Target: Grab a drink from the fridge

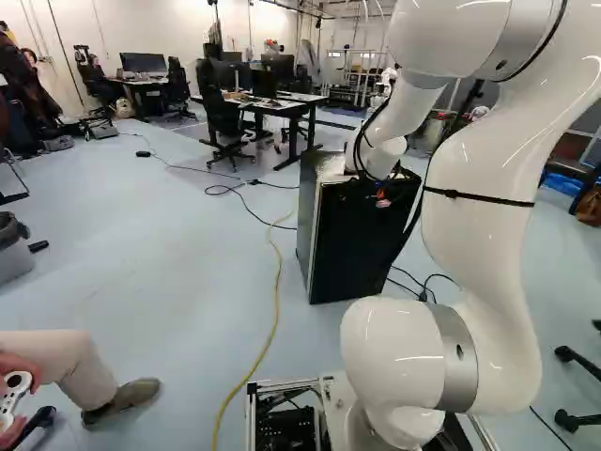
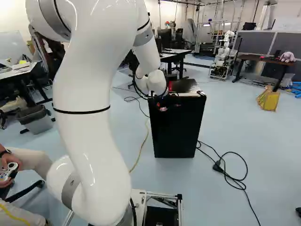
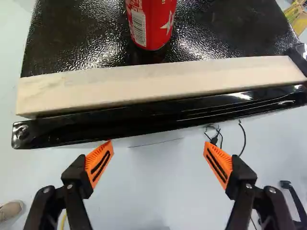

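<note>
Showing a white star, the red can (image 3: 151,24) stands ahead of the wide-spread hand (image 2: 169,107).

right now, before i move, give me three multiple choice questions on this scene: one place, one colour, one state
1. Where is the red can?
a) on the floor
b) on the fridge top
c) on a desk

2. What colour are the pads?
a) orange
b) green
c) blue

3. The gripper is:
a) shut on the can
b) shut, empty
c) open

1 b, it stands there, beyond the wooden strip
2 a, both pads show orange
3 c, its fingers stand wide apart
</note>
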Tool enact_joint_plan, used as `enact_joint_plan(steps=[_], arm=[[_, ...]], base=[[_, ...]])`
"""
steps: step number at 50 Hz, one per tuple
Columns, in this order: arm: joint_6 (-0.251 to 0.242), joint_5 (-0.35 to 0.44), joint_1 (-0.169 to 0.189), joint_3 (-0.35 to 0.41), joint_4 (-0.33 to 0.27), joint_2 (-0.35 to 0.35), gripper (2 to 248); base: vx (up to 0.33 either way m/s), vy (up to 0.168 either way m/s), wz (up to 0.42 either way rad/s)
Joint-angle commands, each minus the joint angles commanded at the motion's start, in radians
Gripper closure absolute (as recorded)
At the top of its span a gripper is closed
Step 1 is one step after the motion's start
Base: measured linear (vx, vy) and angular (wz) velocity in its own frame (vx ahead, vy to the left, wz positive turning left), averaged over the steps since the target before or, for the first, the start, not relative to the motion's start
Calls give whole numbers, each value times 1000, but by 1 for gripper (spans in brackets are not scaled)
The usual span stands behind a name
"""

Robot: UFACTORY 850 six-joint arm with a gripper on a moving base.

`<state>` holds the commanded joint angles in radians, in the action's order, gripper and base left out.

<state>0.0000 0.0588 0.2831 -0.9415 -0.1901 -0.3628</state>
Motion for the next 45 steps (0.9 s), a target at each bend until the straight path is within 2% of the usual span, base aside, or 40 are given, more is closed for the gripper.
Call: enact_joint_plan(steps=[18, 37, 45], arm=[[0, 0, -1, 3, 0, 2, 3], [0, 1, -5, 98, 0, 78, 3], [0, 29, -7, 142, 0, 115, 3]], base=[[0, 0, 0], [0, 0, 0], [0, 0, 0]])
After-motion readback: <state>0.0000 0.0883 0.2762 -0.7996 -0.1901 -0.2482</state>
